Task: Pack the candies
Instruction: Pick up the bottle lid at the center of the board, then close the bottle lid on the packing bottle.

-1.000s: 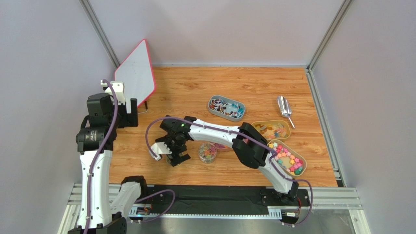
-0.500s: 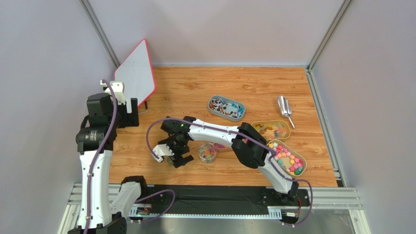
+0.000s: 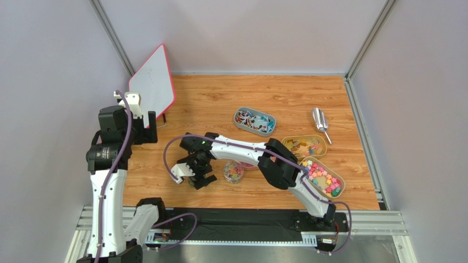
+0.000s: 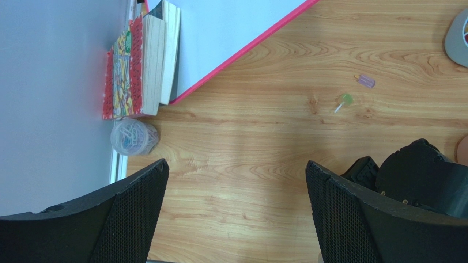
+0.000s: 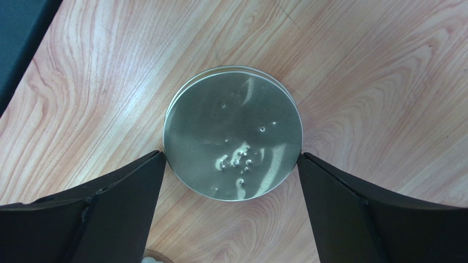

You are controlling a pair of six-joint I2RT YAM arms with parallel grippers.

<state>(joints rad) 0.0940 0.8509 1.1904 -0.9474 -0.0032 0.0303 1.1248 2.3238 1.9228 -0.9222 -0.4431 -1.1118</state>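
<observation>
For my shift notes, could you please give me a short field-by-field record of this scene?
left end effector: open, holding nothing
right end effector: open, straddling the round lid
jar: lid off, holds mixed candies, right of the lid
grey tray: candies inside
far tan tray: candies inside
near tan tray: candies inside
scoop: lying right of the grey tray
</observation>
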